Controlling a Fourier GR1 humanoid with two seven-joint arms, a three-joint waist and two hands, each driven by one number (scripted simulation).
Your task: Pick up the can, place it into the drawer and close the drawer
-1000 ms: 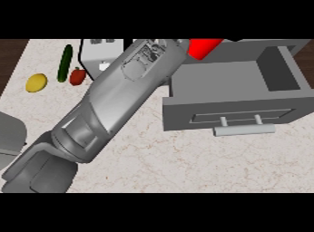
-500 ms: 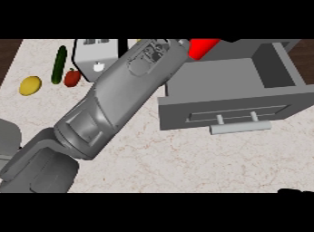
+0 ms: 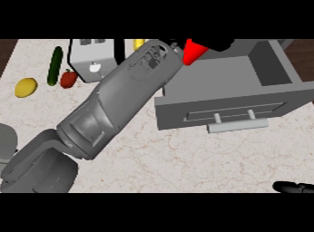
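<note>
step: placing | left hand (image 3: 217, 44) fingers clenched round can (image 3: 192, 50), top centre, over open drawer (image 3: 230, 74) | next: lower, release, push shut

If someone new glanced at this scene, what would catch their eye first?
A big grey forearm slants across the middle toward the top, where a black hand holds a red can above the open grey drawer at right. Far left lie a lemon and cucumber.

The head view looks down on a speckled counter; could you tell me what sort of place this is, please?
Probably a kitchen: a pale stone-patterned countertop carries a silver boxy toaster, a yellow lemon, a long green cucumber, and an open grey drawer box.
</note>
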